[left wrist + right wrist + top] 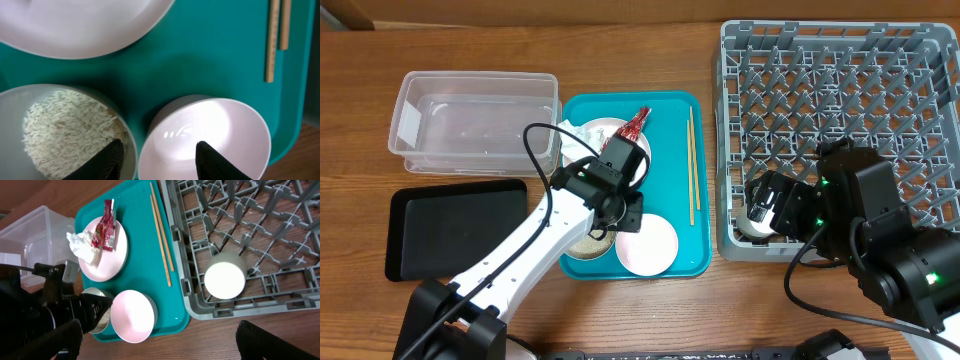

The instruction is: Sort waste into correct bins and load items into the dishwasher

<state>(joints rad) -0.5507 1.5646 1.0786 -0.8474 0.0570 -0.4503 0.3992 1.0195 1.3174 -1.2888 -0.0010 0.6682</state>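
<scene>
On the teal tray (670, 120), the pale plate (107, 255) carries the red-and-white wrapper (105, 225) and the crumpled napkin (82, 247). The greyish-white bowl (30, 100) holds rice grains (65, 125). The pink bowl (220, 125) stands next to it, empty. My left gripper (157, 160) is open, one finger over each bowl. The chopsticks (691, 165) lie along the tray's right side. The white cup (225, 277) sits in the near-left corner of the grey dish rack (840, 60). My right gripper (160, 325) is open and empty, above the rack's near-left corner.
The clear tub (470, 115) stands at the back left, with the black tray (455, 228) in front of it. The teal tray lies between them and the rack. Bare wood table runs along the front edge (210, 340).
</scene>
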